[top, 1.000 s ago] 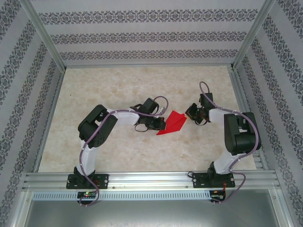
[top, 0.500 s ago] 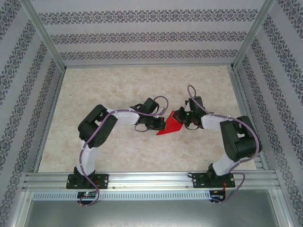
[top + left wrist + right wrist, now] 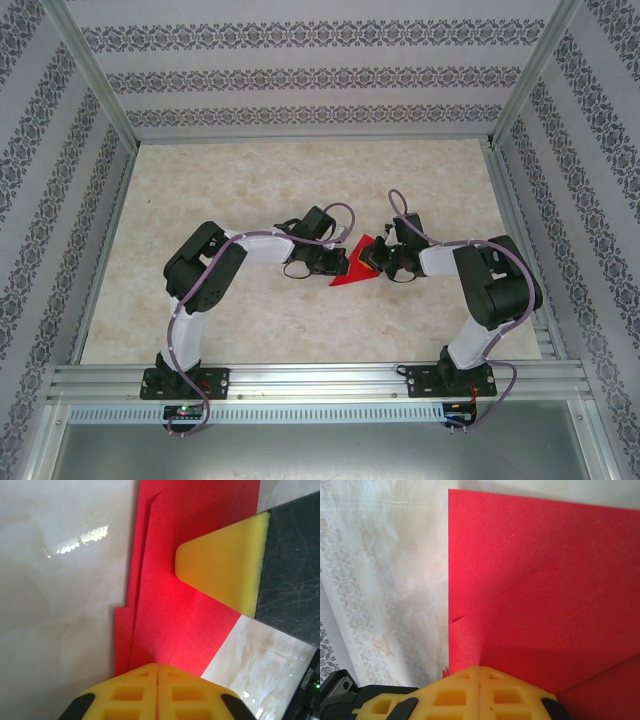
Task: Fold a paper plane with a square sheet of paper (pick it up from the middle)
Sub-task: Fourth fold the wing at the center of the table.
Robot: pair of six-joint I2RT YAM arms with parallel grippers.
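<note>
Moved: right end effector (image 3: 378,258) slid left onto the sheet of paper (image 3: 350,275).
Grip: both clenched, empty; left end effector (image 3: 158,665) pressed it too.
Paper: lay flat on the table (image 3: 250,180).
Progress: partly folded; more folds seemingly left.

The paper plane (image 3: 352,272) is lying on the table (image 3: 250,180), with the left gripper (image 3: 341,262) at its 9 o'clock and the right gripper (image 3: 378,258) at its 3 o'clock.

Bright, even light; glare streak on table (image 3: 75,540); soft shadow by right hand (image 3: 479,674).
</note>
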